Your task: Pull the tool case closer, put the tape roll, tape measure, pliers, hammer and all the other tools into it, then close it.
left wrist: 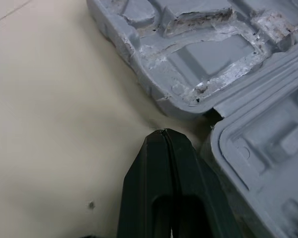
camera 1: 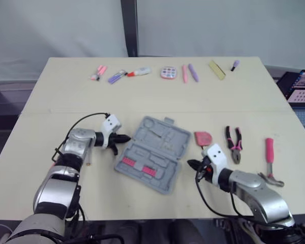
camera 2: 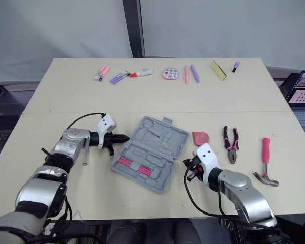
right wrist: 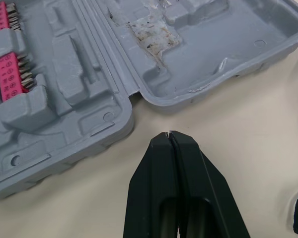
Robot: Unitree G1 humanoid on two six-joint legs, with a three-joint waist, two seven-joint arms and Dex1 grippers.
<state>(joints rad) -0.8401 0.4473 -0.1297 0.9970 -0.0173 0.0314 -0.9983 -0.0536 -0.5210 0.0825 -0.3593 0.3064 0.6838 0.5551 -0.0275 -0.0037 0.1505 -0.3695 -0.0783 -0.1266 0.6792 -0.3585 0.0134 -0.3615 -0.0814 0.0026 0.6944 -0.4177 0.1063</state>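
The grey tool case lies open and flat at the table's middle, with pink bit holders in its near half. My left gripper is shut, its tip right by the case's left edge at the hinge. My right gripper is shut and empty, a short way off the case's right edge. Right of the case lie a pink tape measure, black-and-pink pliers and a pink-handled hammer.
Along the table's far side lies a row of small items: markers, a round pink piece, pens and a yellow strip. A screen stands off the table's right edge.
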